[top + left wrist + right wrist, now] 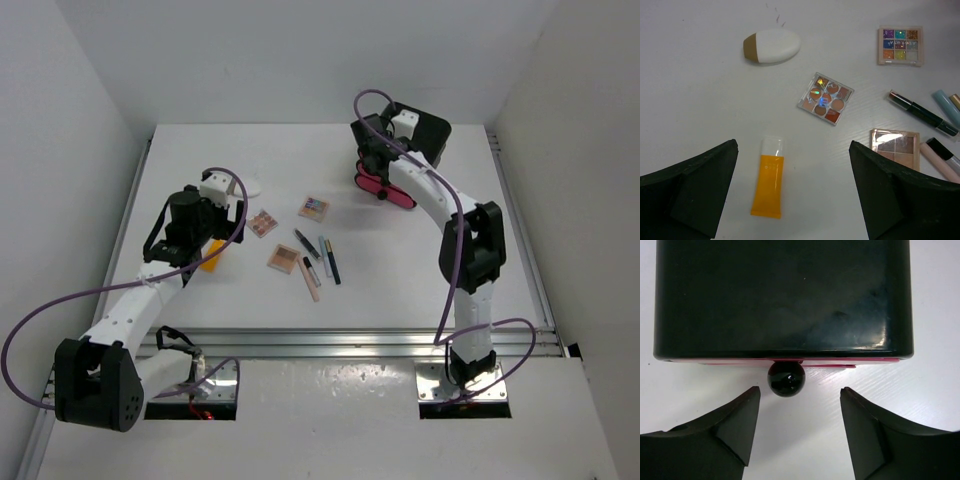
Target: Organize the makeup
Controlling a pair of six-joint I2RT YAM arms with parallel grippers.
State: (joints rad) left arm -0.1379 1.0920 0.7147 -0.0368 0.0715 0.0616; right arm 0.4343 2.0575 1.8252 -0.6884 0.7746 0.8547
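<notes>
The white oval puff with a tan end [772,46] lies on the table, also in the top view [250,187]. Three small square palettes [826,98] [900,45] [895,147] lie to its right. Slim black [922,113], pale-blue [947,106] and peach [940,162] pencils lie in a cluster [320,262]. An orange tube [768,179] lies flat below my left gripper [793,145], which is open and empty above the table [203,243]. My right gripper [800,392] is open and empty. It hovers just in front of the black round knob [786,379].
The black box [785,295] with pink drawers [385,187] stands at the back right of the white table. Only a thin pink drawer edge [790,361] shows in the right wrist view. White walls enclose the table. An aluminium rail [340,343] runs along the near edge.
</notes>
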